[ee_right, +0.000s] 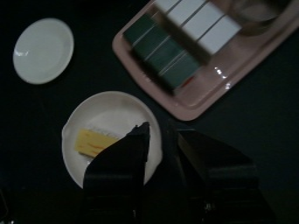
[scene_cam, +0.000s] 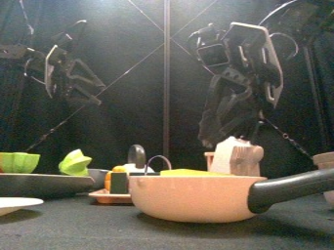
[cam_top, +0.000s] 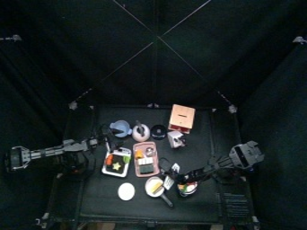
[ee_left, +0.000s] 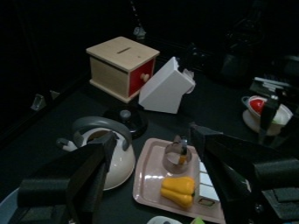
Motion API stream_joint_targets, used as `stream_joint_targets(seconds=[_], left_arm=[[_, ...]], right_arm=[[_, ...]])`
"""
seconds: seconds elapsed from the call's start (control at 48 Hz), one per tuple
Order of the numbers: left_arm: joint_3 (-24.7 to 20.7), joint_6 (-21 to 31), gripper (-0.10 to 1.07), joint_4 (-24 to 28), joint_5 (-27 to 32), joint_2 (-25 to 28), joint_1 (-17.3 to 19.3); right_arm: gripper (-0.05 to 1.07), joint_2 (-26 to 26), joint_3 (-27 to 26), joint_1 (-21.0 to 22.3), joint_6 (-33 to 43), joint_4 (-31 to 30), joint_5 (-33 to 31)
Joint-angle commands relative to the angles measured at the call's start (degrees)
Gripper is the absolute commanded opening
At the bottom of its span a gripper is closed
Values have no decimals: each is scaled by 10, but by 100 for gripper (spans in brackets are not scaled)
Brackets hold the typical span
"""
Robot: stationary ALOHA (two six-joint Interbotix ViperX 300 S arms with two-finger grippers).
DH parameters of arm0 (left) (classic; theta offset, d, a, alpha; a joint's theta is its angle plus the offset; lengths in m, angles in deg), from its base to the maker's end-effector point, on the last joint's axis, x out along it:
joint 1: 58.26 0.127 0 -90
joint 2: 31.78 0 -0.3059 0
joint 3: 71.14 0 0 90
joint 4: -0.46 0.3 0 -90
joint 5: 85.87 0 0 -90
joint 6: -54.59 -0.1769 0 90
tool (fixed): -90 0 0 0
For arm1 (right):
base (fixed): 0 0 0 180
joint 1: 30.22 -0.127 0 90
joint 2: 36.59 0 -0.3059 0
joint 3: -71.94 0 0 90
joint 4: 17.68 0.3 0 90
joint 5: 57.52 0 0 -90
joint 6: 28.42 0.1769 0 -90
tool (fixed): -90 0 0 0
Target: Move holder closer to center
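The holder (cam_top: 177, 137) is a small white blocky thing standing just in front of the orange-brown box (cam_top: 182, 115) at the back right of the table. In the left wrist view the holder (ee_left: 170, 85) leans beside the box (ee_left: 122, 68), well beyond my open left gripper (ee_left: 155, 185). That left gripper (cam_top: 103, 148) hovers over the table's left side, with nothing between its jaws. My right gripper (cam_top: 191, 182) hangs over the front right, open and empty, above a white bowl (ee_right: 105, 131) holding yellow food. From the front, the holder (scene_cam: 236, 156) stands behind a pan.
A pink tray (cam_top: 146, 158) with food blocks lies at the middle, a kettle (ee_left: 100, 144) behind it and a cup on it. A white plate (cam_top: 126, 190) and a long-handled pan (scene_cam: 196, 196) sit at the front. Green items (scene_cam: 20, 161) are at the left.
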Motion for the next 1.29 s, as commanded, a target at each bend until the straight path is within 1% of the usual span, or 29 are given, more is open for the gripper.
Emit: stream_joint_targets(seconds=[0.0,0.125,0.25,0.479,0.562,0.646,0.75,0.875,0.938,1.0,1.104,1.125,1.271], left_arm=[[-10,1,100,-1,-5,-1,0],[-16,2,98,-2,-12,5,-2],[-19,2,94,-6,-30,19,-5],[-31,1,81,-11,-42,47,-6],[-38,2,77,-11,-42,54,-10],[-44,2,76,-13,-42,63,-15],[-58,2,76,-18,-47,88,-29],[-82,2,76,-24,-68,137,-45],[-98,2,76,-32,-83,176,-51],[-115,3,76,-43,-97,216,-57],[-157,2,76,-68,-110,288,-65],[-172,2,76,-76,-113,311,-67],[-253,1,75,-103,-117,411,-69]], right_arm=[[65,-54,1,-1,4,-2,-54],[65,-102,16,-6,4,-3,-132],[62,-147,33,-6,7,-4,-186],[48,-238,75,-1,9,-29,-255],[44,-274,95,18,3,-39,-272],[43,-308,116,50,4,-46,-279],[43,-350,152,105,8,-40,-279],[43,-371,192,166,11,-21,-270],[43,-373,208,192,11,-12,-258],[43,-369,222,221,11,-10,-233],[43,-358,238,261,11,-9,-180],[43,-357,241,270,11,-8,-169],[42,-341,258,341,11,-9,-72]])
